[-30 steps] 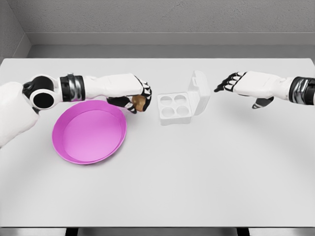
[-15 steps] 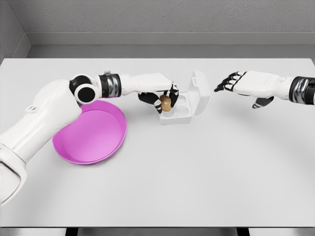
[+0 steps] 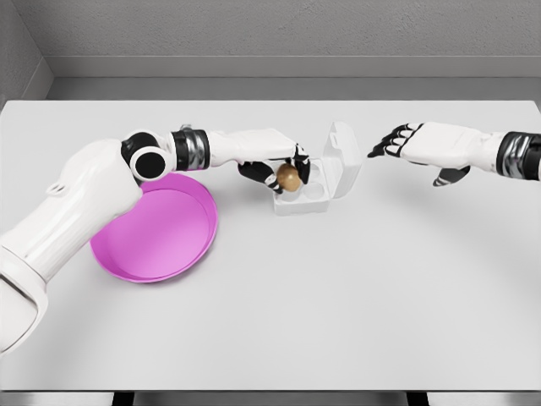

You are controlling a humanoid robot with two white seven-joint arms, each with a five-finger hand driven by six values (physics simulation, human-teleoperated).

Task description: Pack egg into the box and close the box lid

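The left hand (image 3: 275, 166) is out over the far-left corner of the small white plastic egg box (image 3: 302, 191), and its black-jointed fingers are curled round a smooth brown egg (image 3: 289, 176). The egg is clamped there, sitting right above the box's left-hand cups; whether it touches the tray cannot be told from this angle. The box itself lies on the pale grey worktop (image 3: 338, 296), a little back from the middle, tray part flat with round cups showing on the right side. Its white hinged lid (image 3: 343, 159) stands up open on the far-right edge, tilted away from the tray.

The left arm stretches in from the lower left, white shell and a dark banded wrist, passing over the back rim of the round magenta plastic bowl (image 3: 156, 233). That bowl sits on the worktop to the left of the box, just beside it but not touching.

Over on the right, the right hand (image 3: 418, 144) hangs in the air beyond the lid, apart from it, palm down. Its fingers are spread and loosely bent, pointing left toward the lid, and there is nothing in them. The thumb droops below the palm. The right forearm runs off the picture's right edge.

Behind the worktop, a grey textured wall (image 3: 270, 30) closes the scene.
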